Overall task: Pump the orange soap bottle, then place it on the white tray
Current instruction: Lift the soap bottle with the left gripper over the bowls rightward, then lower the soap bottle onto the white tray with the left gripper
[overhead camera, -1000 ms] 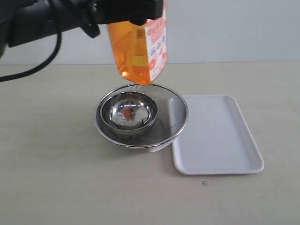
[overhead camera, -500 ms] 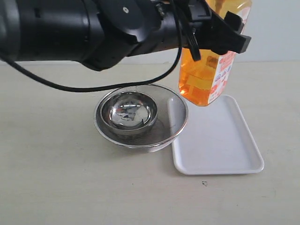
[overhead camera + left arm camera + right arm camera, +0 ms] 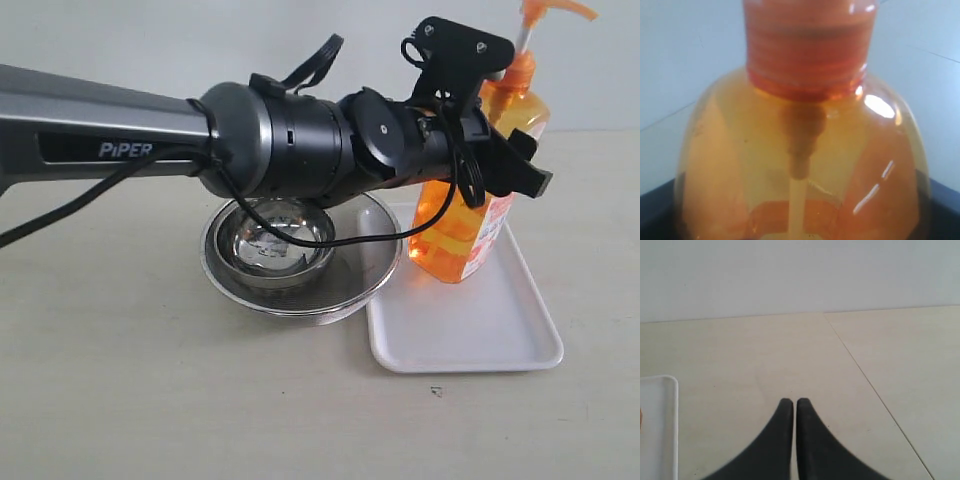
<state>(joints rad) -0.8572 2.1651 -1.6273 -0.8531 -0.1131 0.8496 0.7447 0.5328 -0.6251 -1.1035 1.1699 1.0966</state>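
Tabletop (image 3: 120, 390): left claw (image 3: 507, 160) snug around bottle (image 3: 452, 238)

orange soap bottle (image 3: 470, 215), white tray (image 3: 470, 330), black gripper (image 3: 791, 412)

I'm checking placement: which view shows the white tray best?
The exterior view: the white tray shows nearly whole. The right wrist view catches only one corner; the left wrist view shows just the orange soap bottle.

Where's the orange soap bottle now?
In the exterior view, the tall translucent orange soap bottle is right of centre, at the white plastic tray's far end, beside the steel mesh bowl.
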